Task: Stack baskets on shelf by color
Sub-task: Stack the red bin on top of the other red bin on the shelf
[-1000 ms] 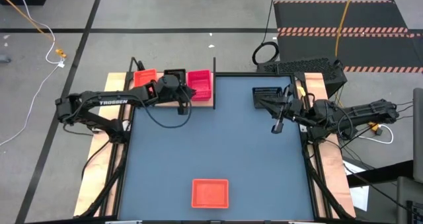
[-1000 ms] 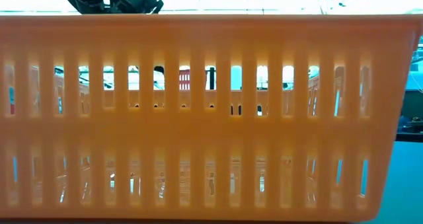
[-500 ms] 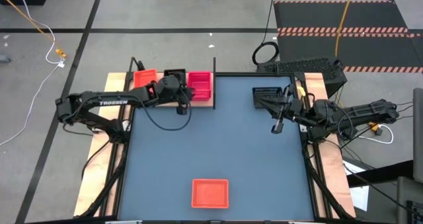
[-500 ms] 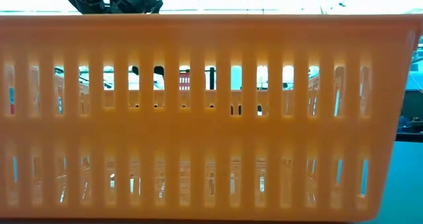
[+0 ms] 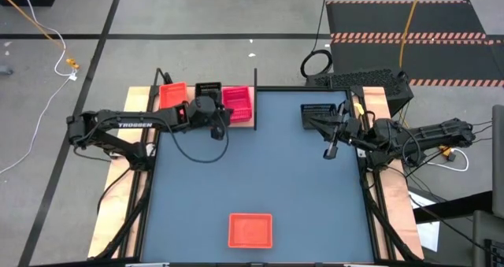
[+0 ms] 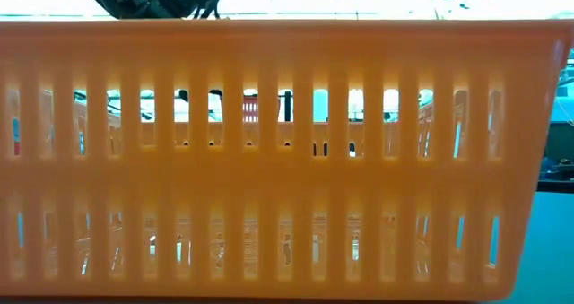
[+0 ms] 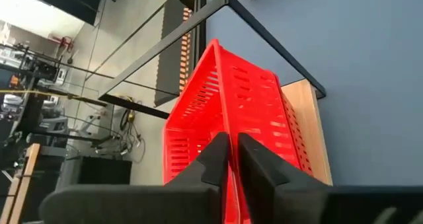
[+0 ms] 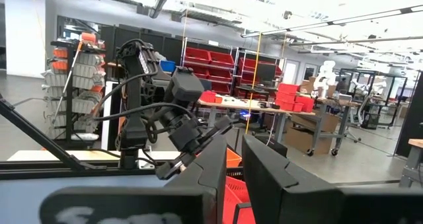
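The shelf (image 5: pixel 246 124), a light-wood board with black posts, stands at the table's far left. On it, from left to right, sit an orange basket (image 5: pixel 173 94), a black basket (image 5: pixel 208 88) and a pink-red basket (image 5: pixel 239 101). My left gripper (image 5: pixel 220 127) is at the pink-red basket's near left corner and is shut on its wall. My right gripper (image 5: pixel 329 151) hangs shut and empty in the air at the table's right side. It is just nearer than a black basket (image 5: pixel 318 114) that rests on the tabletop. My left gripper pinches the pink-red basket's wall at its top rim (image 7: pixel 221 118), near the near left corner; the rim runs straight into the narrow gap between the two fingers. The fingers slant down from the table's left and near side. The basket stays on the shelf board (image 7: pixel 304 131).
An orange basket (image 5: pixel 250 229) lies at the table's near edge, right in front of the low camera, and fills that view (image 6: pixel 287 160). The blue-grey tabletop (image 5: pixel 260 165) between the shelf and this basket is bare. Black posts (image 5: pixel 255 94) rise at the shelf's right end.
My left gripper has shifted a little toward the table's near edge beside the pink-red basket, and its wrist has rolled. My right arm has kept still.
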Available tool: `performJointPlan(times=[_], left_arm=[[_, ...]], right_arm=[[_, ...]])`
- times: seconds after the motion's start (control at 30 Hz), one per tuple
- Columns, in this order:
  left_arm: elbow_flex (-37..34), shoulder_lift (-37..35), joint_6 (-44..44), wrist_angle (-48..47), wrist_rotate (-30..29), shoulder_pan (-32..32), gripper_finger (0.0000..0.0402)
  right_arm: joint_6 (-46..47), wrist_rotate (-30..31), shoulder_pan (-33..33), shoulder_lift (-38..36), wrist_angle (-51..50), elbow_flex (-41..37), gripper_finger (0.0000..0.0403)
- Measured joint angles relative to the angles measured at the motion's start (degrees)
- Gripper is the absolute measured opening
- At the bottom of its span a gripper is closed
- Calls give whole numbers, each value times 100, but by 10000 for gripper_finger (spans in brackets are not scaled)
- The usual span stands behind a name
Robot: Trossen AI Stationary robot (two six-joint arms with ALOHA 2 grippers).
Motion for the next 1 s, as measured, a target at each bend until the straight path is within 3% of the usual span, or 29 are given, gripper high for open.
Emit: performJointPlan(times=[0.17,0.47,1.0], left_arm=[[2,-2,-105,7,-16,77,6],[2,-2,15,114,-29,60,6],[2,-2,674,527,-910,-431,2]], right_arm=[[2,-1,0,0,0,0,45],[-2,-1,1,0,0,0,45],[-26,-1,0,-1,-17,0,45]])
